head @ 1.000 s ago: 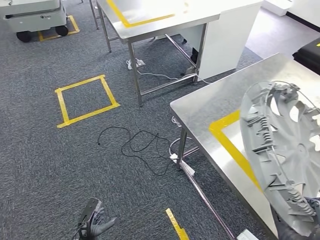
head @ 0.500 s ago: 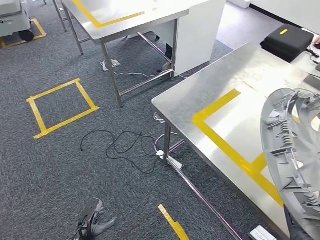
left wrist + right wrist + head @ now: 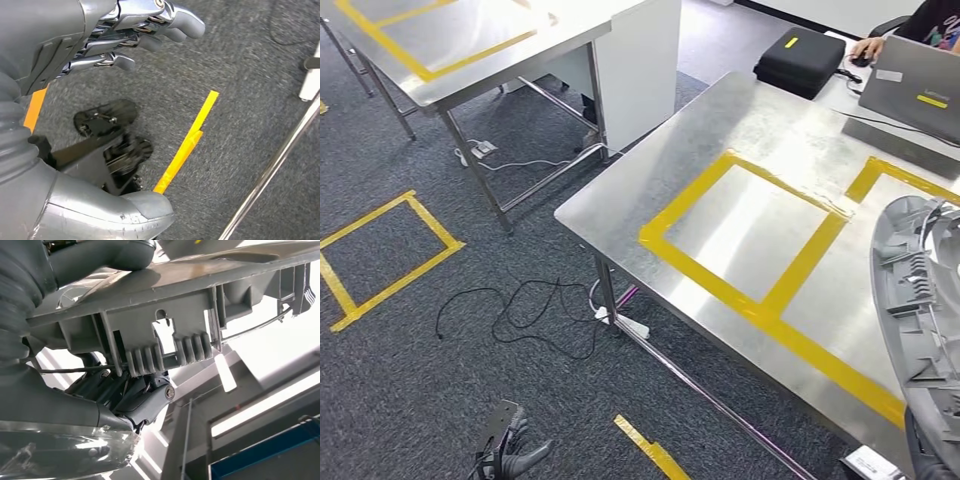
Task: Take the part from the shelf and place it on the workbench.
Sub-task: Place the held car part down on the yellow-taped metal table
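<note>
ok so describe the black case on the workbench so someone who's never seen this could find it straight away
Start at the large steel workbench with yellow tape squares on it. Follow it to its far edge, where a flat black case lies left of a grey laptop. A black mouse and cable lie beside it, and the case has a small yellow mark on its lid.

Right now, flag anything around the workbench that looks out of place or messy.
A loose black cable lies tangled on the carpet beside the workbench leg, near a white power strip, a possible trip hazard. Nothing looks spilled or damaged. The grey part is held upright over the bench edge, not yet set down.
</note>
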{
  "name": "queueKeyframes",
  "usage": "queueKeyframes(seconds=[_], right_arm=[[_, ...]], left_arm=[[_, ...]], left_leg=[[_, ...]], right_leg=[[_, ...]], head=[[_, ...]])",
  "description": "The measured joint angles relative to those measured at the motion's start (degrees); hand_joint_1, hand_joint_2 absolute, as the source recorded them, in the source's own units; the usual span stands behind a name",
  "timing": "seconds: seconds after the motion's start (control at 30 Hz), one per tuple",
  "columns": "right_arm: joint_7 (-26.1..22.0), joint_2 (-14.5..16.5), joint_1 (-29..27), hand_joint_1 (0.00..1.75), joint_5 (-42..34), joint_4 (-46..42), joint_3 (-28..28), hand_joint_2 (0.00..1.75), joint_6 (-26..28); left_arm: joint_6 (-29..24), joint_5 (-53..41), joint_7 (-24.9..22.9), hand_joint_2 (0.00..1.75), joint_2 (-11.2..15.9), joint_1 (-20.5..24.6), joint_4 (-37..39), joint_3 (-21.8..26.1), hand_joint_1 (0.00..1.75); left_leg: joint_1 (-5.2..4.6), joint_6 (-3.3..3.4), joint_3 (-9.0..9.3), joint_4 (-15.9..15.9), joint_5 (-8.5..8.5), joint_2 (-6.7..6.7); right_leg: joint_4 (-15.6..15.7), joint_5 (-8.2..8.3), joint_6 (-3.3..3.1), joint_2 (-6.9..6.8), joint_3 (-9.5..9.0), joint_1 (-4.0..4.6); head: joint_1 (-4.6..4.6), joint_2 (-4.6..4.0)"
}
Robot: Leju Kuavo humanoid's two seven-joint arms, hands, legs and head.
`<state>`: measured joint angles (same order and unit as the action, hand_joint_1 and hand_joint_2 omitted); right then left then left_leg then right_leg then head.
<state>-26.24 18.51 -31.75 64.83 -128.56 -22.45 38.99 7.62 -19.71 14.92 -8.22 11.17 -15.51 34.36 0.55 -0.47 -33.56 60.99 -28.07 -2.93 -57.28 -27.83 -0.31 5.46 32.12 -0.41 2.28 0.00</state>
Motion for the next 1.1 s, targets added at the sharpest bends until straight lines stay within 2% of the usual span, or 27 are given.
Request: queueKeyframes(seconds=[0.07, 0.13, 0.17, 0.2, 0.27, 0.3, 0.33, 0.37, 0.4, 0.47, 0.5, 0.53, 0.57, 0.63, 0.67, 0.77, 0.8, 0.87, 0.93, 1.03, 1.1], right_arm=[[0.13, 0.0, -0.06, 1.75, -0.37, 1.13, -0.76, 1.75, 0.0], [0.33, 0.0, -0.26, 1.75, -0.46, 2.09, -1.52, 1.75, 0.0], [0.44, 0.0, -0.38, 1.75, -0.5, 2.54, -1.9, 1.75, 0.0], [0.51, 0.0, -0.36, 1.75, -0.58, 3.04, -2.26, 1.75, 0.0], [0.55, 0.0, -0.08, 1.75, -0.84, 4.17, -2.9, 1.75, 0.0], [0.5, 0.0, 0.08, 1.75, -1.02, 4.77, -3.21, 1.75, 0.0], [0.44, 0.0, 0.16, 1.75, -1.19, 5.46, -3.55, 1.75, 0.0], [0.38, 0.0, 0.17, 1.75, -1.38, 6.17, -3.96, 1.75, -0.01], [0.27, 0.0, 0.19, 1.75, -1.57, 6.93, -4.44, 1.75, -0.07], [-0.32, -0.01, 0.61, 1.75, -1.87, 8.38, -5.64, 1.75, -1.05], [-0.84, -0.01, 1.18, 1.75, -1.96, 9.04, -6.42, 1.75, -2.25], [-1.47, -0.01, 1.89, 1.75, -1.97, 9.66, -7.37, 1.75, -3.94], [-2.14, -0.01, 2.69, 1.75, -1.86, 10.26, -8.52, 1.75, -5.94], [-3.42, 0.0, 4.21, 1.75, -0.95, 11.37, -11.2, 1.75, -9.86], [-4.02, 0.0, 5.05, 1.75, -0.26, 11.87, -12.72, 1.75, -11.54], [-5.39, 0.0, 7.68, 1.75, 1.39, 13.41, -17.26, 1.75, -15.15], [-5.74, 0.0, 8.44, 1.75, 1.95, 13.87, -18.62, 1.75, -16.13], [-6.36, -0.01, 9.85, 1.75, 3.5, 14.6, -21.13, 1.75, -18.15], [-6.62, -0.14, 11.14, 1.75, 5.3, 15.2, -23.27, 1.75, -19.99], [-6.25, -1.18, 12.88, 1.75, 8.4, 16.23, -25.67, 1.75, -22.05], [-5.8, -2.23, 13.79, 1.75, 10.48, 16.87, -26.35, 1.75, -22.74]], left_arm=[[0.01, -0.03, 0.07, 1.75, 0.14, 0.02, 0.01, 0.32, 0.0], [0.01, -0.08, 0.21, 1.75, 0.14, 0.12, 0.01, 0.47, 0.0], [0.01, -0.1, 0.31, 1.75, 0.13, 0.22, 0.01, 0.51, 0.0], [0.01, -0.13, 0.41, 1.75, 0.11, 0.3, 0.01, 0.54, 0.0], [0.0, -0.19, 0.51, 1.75, 0.08, 0.2, 0.02, 0.57, 0.0], [-0.01, -0.22, 0.53, 1.75, 0.11, 0.06, 0.02, 0.59, 0.0], [-0.02, -0.25, 0.54, 1.75, 0.16, -0.05, 0.02, 0.61, 0.0], [-0.03, -0.29, 0.54, 1.75, 0.22, -0.1, 0.02, 0.63, 0.0], [-0.03, -0.34, 0.54, 1.75, 0.23, -0.1, 0.02, 0.64, 0.0], [-0.03, -0.5, 0.54, 1.75, 0.2, -0.05, 0.02, 0.64, 0.0], [-0.02, -0.58, 0.54, 1.75, 0.22, 0.01, 0.02, 0.64, 0.0], [-0.01, -0.65, 0.54, 1.75, 0.26, 0.09, 0.02, 0.64, 0.0], [0.03, -0.69, 0.54, 1.75, 0.28, 0.22, 0.02, 0.63, 0.0], [0.13, -0.72, 0.54, 1.75, 0.28, 0.52, 0.02, 0.63, 0.0], [0.2, -0.73, 0.54, 1.75, 0.33, 0.63, 0.02, 0.64, 0.0], [0.34, -0.78, 0.52, 1.75, 0.55, 0.87, 0.02, 0.63, 0.0], [0.4, -0.8, 0.51, 1.75, 0.57, 0.9, 0.02, 0.63, 0.0], [0.56, -0.84, 0.5, 1.75, 0.61, 0.87, 0.02, 0.63, 0.0], [0.74, -0.98, 0.49, 1.75, 0.63, 0.87, 0.02, 0.63, 0.0], [1.05, -1.32, 0.49, 1.75, 0.64, 0.88, 0.02, 0.63, 0.0], [1.16, -1.44, 0.49, 1.75, 0.68, 0.95, 0.02, 0.63, 0.0]], left_leg=[[0.02, 0.42, 1.32, -3.12, 0.45, -1.56], [0.06, 0.8, 1.47, -3.68, 0.47, -0.58], [0.15, 1.1, 1.6, -4.0, 0.59, 0.02], [0.26, 1.41, 1.74, -4.31, 0.7, 0.69], [0.22, 1.85, 1.9, -4.55, 0.68, 2.15], [0.15, 1.95, 1.92, -4.53, 0.61, 2.96], [0.1, 1.96, 1.96, -4.51, 0.51, 3.75], [0.08, 1.91, 2.04, -4.51, 0.4, 4.46], [0.08, 1.8, 2.18, -4.5, 0.27, 5.08], [0.03, 1.42, 2.68, -4.51, -0.1, 6.15], [-0.1, 1.11, 2.88, -4.46, -0.32, 6.61], [-0.24, 0.8, 3.05, -4.42, -0.48, 7.0], [-0.34, 0.51, 3.16, -4.39, -0.56, 7.34], [-0.35, 0.07, 3.4, -4.59, -0.59, 7.78], [-0.34, 0.43, 3.57, -4.82, -0.51, 7.86], [-0.42, 2.28, 3.93, -5.25, -0.33, 7.77], [-0.4, 2.42, 3.96, -5.25, -0.33, 7.77], [-0.29, 2.28, 3.97, -5.31, -0.23, 7.76], [-0.13, 1.83, 3.96, -5.38, -0.12, 7.74], [0.11, 0.34, 3.95, -5.42, -0.08, 7.73], [0.16, -0.22, 3.95, -5.43, -0.1, 7.73]], right_leg=[[-0.14, 0.05, 0.68, 1.17, 0.46, -0.14], [-0.12, 0.16, 1.45, 2.01, 1.09, -0.34], [-0.55, -0.19, 1.76, 1.26, 1.47, -0.31], [-1.88, -1.1, 2.03, -0.12, 2.27, -0.24], [-7.99, -4.42, 2.58, -3.64, 5.34, -0.23], [-11.85, -6.06, 2.86, -4.53, 7.31, -0.34], [-14.73, -6.9, 3.09, -4.97, 8.81, -0.45], [-15.78, -6.71, 3.29, -5.23, 9.39, -0.56], [-14.39, -5.39, 3.4, -5.46, 8.69, -0.65], [-6.76, -1.73, 3.39, -6.86, 4.61, -0.7], [-3.21, -0.49, 3.13, -7.5, 2.57, -0.6], [-0.87, 0.13, 2.82, -7.95, 1.21, -0.47], [0.0, 0.13, 2.47, -8.07, 0.67, -0.3], [0.11, 0.34, 1.87, -7.4, 0.6, -0.18], [0.29, 0.48, 1.8, -7.28, 0.5, -0.2], [0.73, 0.69, 1.78, -7.17, 0.15, -0.22], [0.71, 0.62, 1.67, -7.17, 0.13, -0.14], [0.67, 0.49, 1.43, -7.21, 0.11, 0.04], [0.61, 0.44, 1.29, -7.27, 0.12, 0.21], [0.44, 0.39, 1.18, -7.33, 0.19, 0.36], [0.35, 0.37, 1.14, -7.34, 0.21, 0.38]], head=[[0.01, 0.0], [-0.03, 0.0], [0.08, 0.0], [0.33, 0.0], [0.78, 0.0], [0.87, 0.0], [0.86, 0.0], [0.87, 0.0], [0.88, 0.0], [0.89, 0.0], [0.86, 0.0], [0.81, 0.0], [0.76, 0.0], [0.72, 0.01], [0.63, 0.01], [0.11, 0.0], [0.04, 0.0], [0.05, 0.0], [0.06, 0.0], [0.07, 0.0], [0.08, 0.0]])
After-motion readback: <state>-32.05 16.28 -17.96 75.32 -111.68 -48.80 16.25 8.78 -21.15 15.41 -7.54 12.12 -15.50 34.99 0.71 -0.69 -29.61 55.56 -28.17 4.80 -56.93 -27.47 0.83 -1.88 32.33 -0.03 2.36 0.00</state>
